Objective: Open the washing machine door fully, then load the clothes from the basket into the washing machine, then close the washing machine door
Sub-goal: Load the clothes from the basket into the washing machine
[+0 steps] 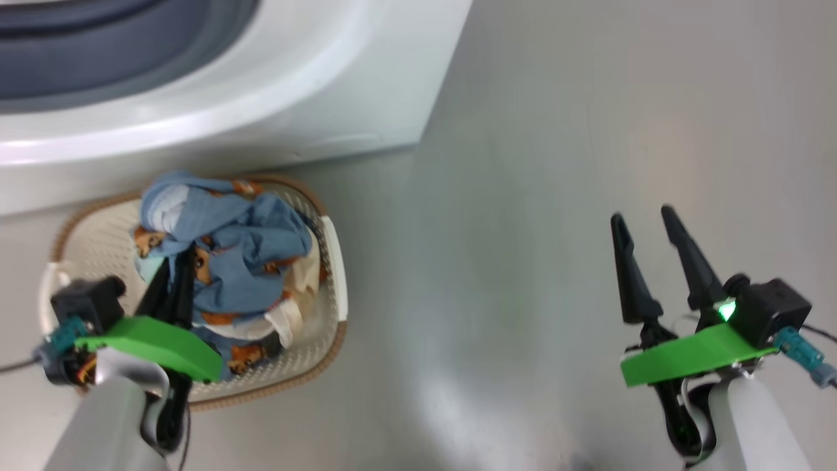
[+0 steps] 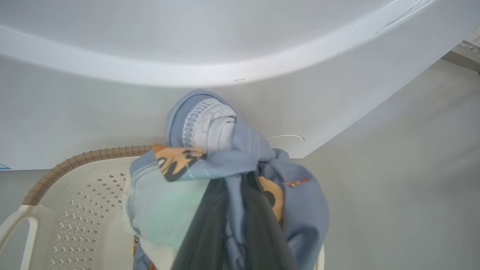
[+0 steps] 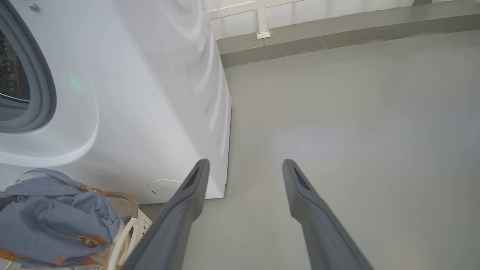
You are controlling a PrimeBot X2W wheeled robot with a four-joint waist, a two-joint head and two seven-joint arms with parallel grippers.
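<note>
On the floor (image 1: 523,261), close against the front of the washing machine (image 1: 261,98): the basket (image 1: 337,261). Cream, perforated, brown woven rim.

- Contents: the clothes (image 1: 242,248), one bunched heap. Mostly light blue with orange cartoon prints, white and cream pieces on the near side. The heap stands above the rim.
- Left pincer (image 1: 178,281) reaches into the heap from the near left, fingers together and clamped on blue fabric.
- Right pincer (image 1: 643,216) is well apart to the right over bare floor. Fingers spread, nothing between them.

Left wrist view adds:
- Blue cloth pinched between the two dark fingers.
- A roll of white ribbed fabric wrapped in blue at the top of the bunch, and a pale mint piece on its left.
- A bare stretch of basket wall and one handle to the left.

Right wrist view adds:
- The machine's grey rubber ring (image 3: 45,93) with the perforated steel drum (image 3: 11,75) behind it.
- A round cap (image 3: 165,189) low on the front panel.
- A raised kerb (image 3: 337,33) along the far edge of the floor.
</note>
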